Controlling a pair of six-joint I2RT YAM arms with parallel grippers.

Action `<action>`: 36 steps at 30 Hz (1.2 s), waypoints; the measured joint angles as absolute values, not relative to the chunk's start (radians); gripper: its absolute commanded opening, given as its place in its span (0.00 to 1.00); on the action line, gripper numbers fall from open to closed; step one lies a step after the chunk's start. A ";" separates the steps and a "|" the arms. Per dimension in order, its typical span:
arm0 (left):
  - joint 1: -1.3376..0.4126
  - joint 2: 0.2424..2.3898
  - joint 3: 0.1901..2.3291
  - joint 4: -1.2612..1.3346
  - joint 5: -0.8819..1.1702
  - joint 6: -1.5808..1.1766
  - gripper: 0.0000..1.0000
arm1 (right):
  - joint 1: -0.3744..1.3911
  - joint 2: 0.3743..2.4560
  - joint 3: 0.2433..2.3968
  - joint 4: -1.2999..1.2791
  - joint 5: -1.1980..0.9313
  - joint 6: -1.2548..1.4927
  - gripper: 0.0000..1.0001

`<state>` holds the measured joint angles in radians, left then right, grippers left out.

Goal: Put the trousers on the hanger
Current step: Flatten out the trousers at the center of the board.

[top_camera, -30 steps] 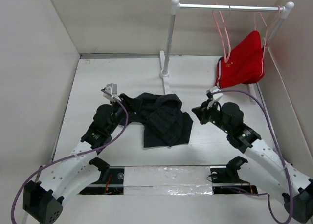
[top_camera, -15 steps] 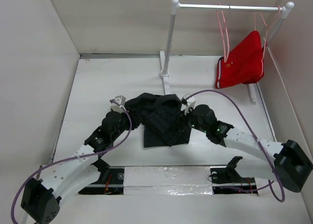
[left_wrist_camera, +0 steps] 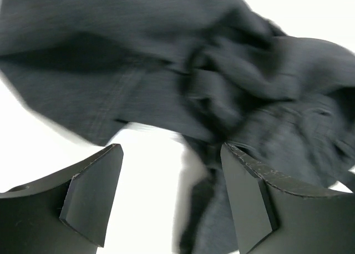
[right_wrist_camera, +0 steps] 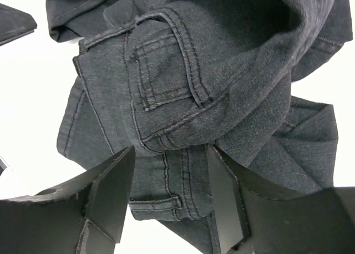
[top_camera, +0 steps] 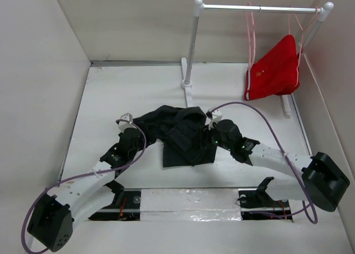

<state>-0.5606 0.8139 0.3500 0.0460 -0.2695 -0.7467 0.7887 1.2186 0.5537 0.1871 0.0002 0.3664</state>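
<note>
On the white surface point(top_camera: 111, 93) the trousers point(top_camera: 183, 135) lie in a crumpled heap, long axis running left to right between the arms. The left pincer point(left_wrist_camera: 172, 148) stands wide open and empty at the heap's left edge; the right pincer point(right_wrist_camera: 171, 148) hangs part open over a back pocket point(right_wrist_camera: 166, 93), gripping nothing. The hanger point(top_camera: 251, 35) hangs far right, nearer the right arm.

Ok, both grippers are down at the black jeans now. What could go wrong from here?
1. The black denim trousers lie in a crumpled heap; the right gripper, open over a folded pocket, may pinch several layers.
2. The left gripper, open at the cloth's edge, has mostly bare table between its fingers and could close on nothing.
3. The thin pale-pink hanger hangs close beside the red shorts; fetching it might snag them.
</note>
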 measured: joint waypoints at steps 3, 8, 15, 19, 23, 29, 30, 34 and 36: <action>-0.500 0.859 0.314 0.075 -0.241 -0.758 0.69 | 0.789 1.238 0.553 0.198 -0.019 0.386 0.67; -0.468 0.940 0.307 0.133 -0.210 -0.761 0.66 | 0.789 1.299 0.551 0.261 -0.062 0.406 0.55; -0.463 1.035 0.307 0.247 -0.221 -0.777 0.38 | 0.789 1.327 0.558 0.306 -0.043 0.403 0.07; -0.456 1.067 0.307 0.342 -0.265 -0.803 0.10 | 0.792 1.309 0.570 0.297 0.016 0.387 0.00; -0.431 1.123 0.313 0.393 -0.300 -0.817 0.00 | 0.794 1.230 0.579 0.249 0.089 0.357 0.00; -0.371 1.100 0.363 0.394 -0.330 -0.822 0.00 | 0.794 0.981 0.591 0.103 0.200 0.274 0.00; -0.363 1.085 0.376 0.401 -0.331 -0.822 0.00 | 0.794 0.933 0.603 0.069 0.220 0.255 0.00; -0.351 1.056 0.387 0.434 -0.311 -0.820 0.20 | 0.794 0.785 0.689 -0.097 0.329 0.206 0.00; -0.351 1.068 0.387 0.414 -0.293 -0.808 0.40 | 0.791 0.724 0.726 -0.176 0.398 0.186 0.00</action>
<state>-0.3511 1.0676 0.3866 0.4137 -0.2932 -0.8078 0.7906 0.7242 0.7258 -0.1757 0.3985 0.1864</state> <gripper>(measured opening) 0.245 0.029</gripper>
